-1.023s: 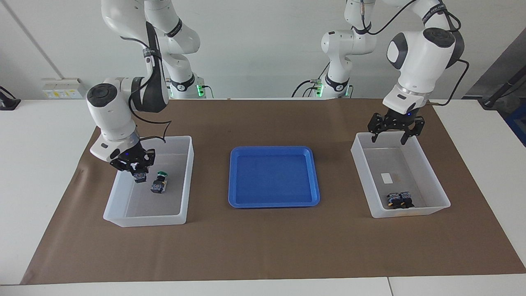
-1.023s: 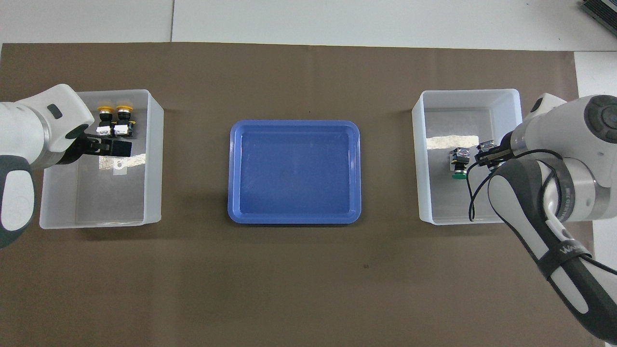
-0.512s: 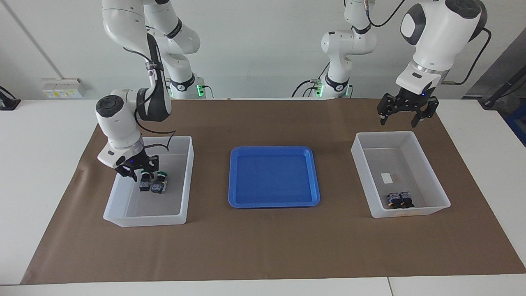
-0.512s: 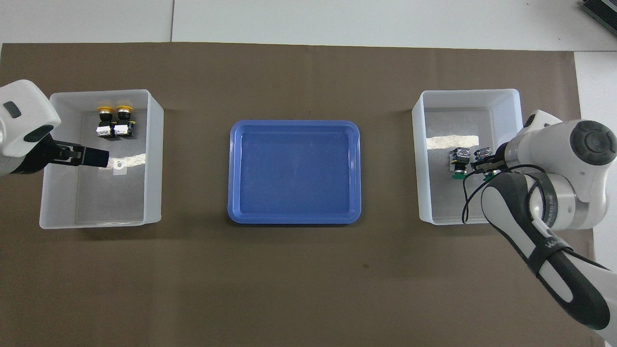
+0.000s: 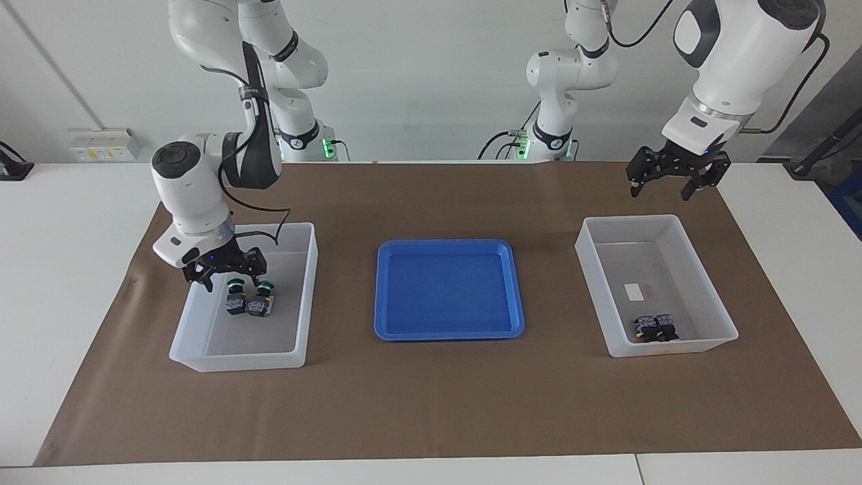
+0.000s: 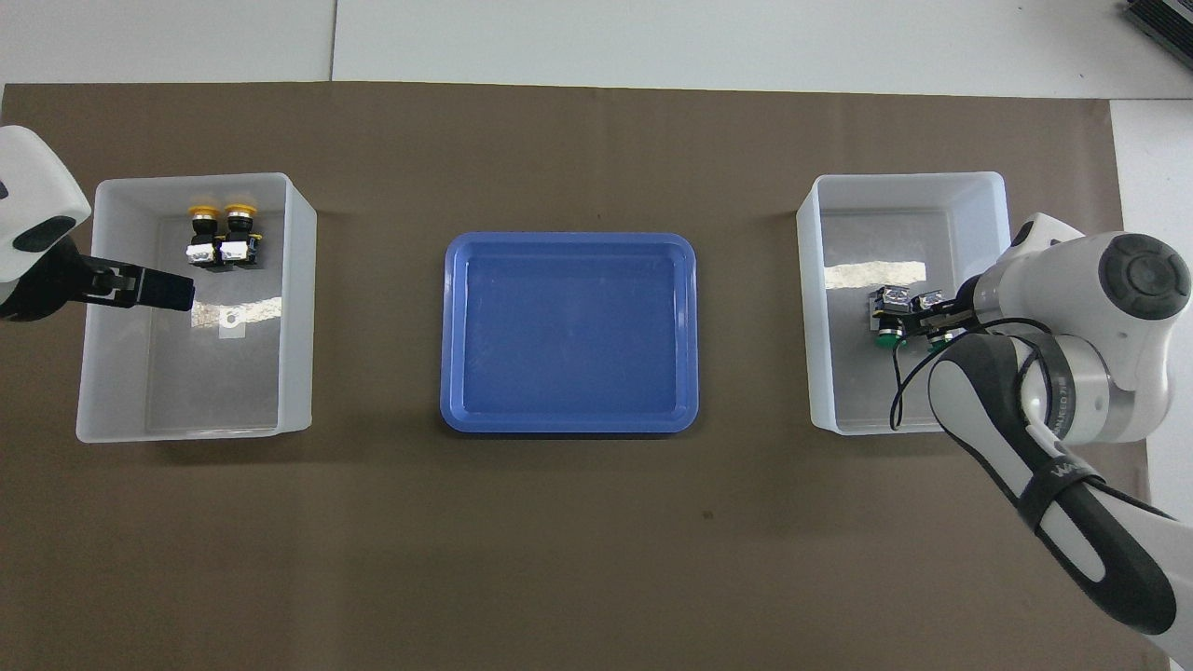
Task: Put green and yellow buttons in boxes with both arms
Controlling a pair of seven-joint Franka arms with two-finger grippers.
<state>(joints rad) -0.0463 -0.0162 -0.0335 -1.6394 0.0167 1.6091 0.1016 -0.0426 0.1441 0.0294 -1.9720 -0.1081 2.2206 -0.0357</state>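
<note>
Though small, rigid and light, green buttons (image 5: 248, 298) look top-heavy; best pinched across black body. Right gripper (image 5: 227, 271) open above them, 12 o'clock; left gripper (image 5: 669, 179) open, empty.

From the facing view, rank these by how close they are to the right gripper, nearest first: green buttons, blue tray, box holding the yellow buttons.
1. green buttons, just under the right gripper, in the box at the right arm's end.
2. blue tray, at the table's middle.
3. box holding the yellow buttons, at the left arm's end of the table.
</note>
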